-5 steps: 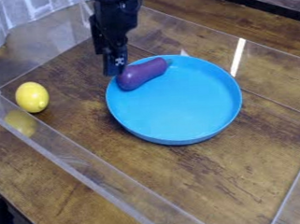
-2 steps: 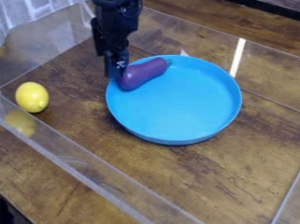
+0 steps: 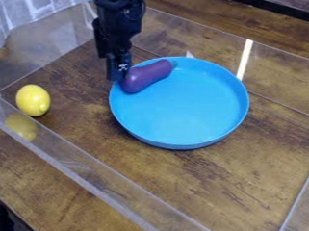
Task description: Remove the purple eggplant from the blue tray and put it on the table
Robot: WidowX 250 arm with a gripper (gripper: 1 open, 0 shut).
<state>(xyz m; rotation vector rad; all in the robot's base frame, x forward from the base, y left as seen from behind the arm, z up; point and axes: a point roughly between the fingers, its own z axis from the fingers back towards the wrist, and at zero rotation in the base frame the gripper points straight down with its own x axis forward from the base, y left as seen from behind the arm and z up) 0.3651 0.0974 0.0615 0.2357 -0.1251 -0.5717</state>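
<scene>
— Where's the purple eggplant (image 3: 146,75)?

— Smooth, oblong, dark purple with a slight sheen, lying just beside the jaws on their right, at the upper left edge of the blue tray (image 3: 184,126). Its blunt end leans over the low raised rim there.

— And the gripper (image 3: 118,67)?

— Black, boxy, pointing steeply down. The jaws stand spread, pinching nothing, with their tips next to the eggplant's left end; whether they touch it I cannot tell.

— The tray itself?

— Round, bright-blue plastic, matte inside, spreading right of and below the jaws.

— Anything else?

— A round yellow lemon (image 3: 33,100) well left of the jaws, on the table (image 3: 108,177): dark brown wood grain under a glossy clear sheet, with clear plastic edging.
</scene>
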